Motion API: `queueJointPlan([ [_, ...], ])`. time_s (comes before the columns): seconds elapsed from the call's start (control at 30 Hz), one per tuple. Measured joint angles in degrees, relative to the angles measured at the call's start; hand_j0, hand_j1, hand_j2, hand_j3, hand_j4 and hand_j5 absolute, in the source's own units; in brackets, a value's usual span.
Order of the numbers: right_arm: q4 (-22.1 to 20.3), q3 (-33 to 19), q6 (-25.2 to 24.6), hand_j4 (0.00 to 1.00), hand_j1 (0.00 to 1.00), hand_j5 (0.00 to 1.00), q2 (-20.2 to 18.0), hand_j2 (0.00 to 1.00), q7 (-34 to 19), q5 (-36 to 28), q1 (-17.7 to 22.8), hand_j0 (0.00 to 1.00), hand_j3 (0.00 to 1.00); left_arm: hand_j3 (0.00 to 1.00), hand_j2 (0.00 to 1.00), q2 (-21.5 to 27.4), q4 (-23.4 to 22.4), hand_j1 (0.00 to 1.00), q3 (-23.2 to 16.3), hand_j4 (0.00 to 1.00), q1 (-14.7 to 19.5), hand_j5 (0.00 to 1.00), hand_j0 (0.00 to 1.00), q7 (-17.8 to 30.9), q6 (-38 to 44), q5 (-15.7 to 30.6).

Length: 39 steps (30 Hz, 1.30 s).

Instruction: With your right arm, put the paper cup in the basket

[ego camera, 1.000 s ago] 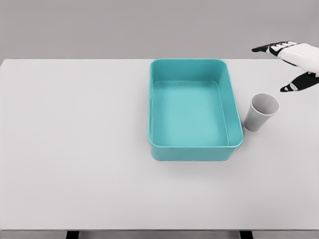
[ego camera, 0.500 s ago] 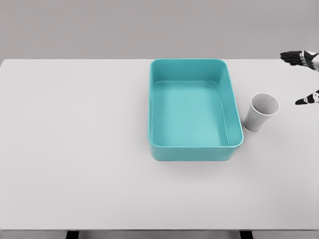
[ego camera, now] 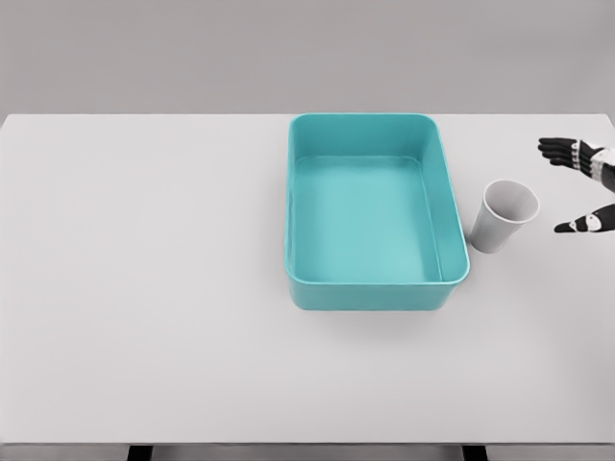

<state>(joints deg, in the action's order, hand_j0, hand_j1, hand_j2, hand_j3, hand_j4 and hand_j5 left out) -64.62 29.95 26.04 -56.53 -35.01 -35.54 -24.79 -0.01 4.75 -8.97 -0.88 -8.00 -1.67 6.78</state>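
White paper cup (ego camera: pixel 504 216) stands upright on the table (ego camera: pixel 144 288), just beside the right wall of the teal basket (ego camera: pixel 366 293) and outside it, so nothing of your task is done yet. Your right hand (ego camera: pixel 584 187) shows at the picture's right edge, near the cup but apart from it, its dark-tipped fingers (ego camera: pixel 557 149) spread wide and holding nothing. You have the whole job left: closing on the cup, lifting it, and carrying it over the basket's rim.
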Motion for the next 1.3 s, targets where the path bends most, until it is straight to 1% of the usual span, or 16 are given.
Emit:
queueJointPlan([
  [0.17,2.6,0.1,0.2,1.00,1.00,1.00,1.9,1.00,0.0,1.1,0.4,1.00,1.00,1.00,1.00,0.0,0.0,1.00,0.0,1.00,0.0,1.00,1.00,0.0,0.0,0.0],
  [0.33,4.1,0.1,0.2,1.00,1.00,1.00,2.9,1.00,0.0,1.7,0.3,1.00,1.00,1.00,1.00,0.0,0.0,1.00,0.0,1.00,0.0,1.00,1.00,0.0,0.0,0.0],
  [0.47,4.9,0.4,0.2,1.00,1.00,1.00,4.4,1.00,0.0,2.7,0.3,1.00,1.00,1.00,1.00,0.0,0.0,1.00,0.0,1.00,0.0,1.00,1.00,0.0,0.0,0.0],
  [0.9,4.7,0.7,-0.2,1.00,1.00,1.00,6.8,1.00,0.0,3.6,-0.1,1.00,1.00,1.00,1.00,0.0,0.0,1.00,0.0,1.00,0.0,1.00,1.00,0.0,0.0,0.0],
  [1.3,4.3,0.9,-0.5,1.00,1.00,1.00,7.5,1.00,0.0,3.7,-0.3,1.00,1.00,1.00,1.00,0.0,0.0,1.00,0.0,1.00,0.0,1.00,1.00,0.0,0.0,0.0],
])
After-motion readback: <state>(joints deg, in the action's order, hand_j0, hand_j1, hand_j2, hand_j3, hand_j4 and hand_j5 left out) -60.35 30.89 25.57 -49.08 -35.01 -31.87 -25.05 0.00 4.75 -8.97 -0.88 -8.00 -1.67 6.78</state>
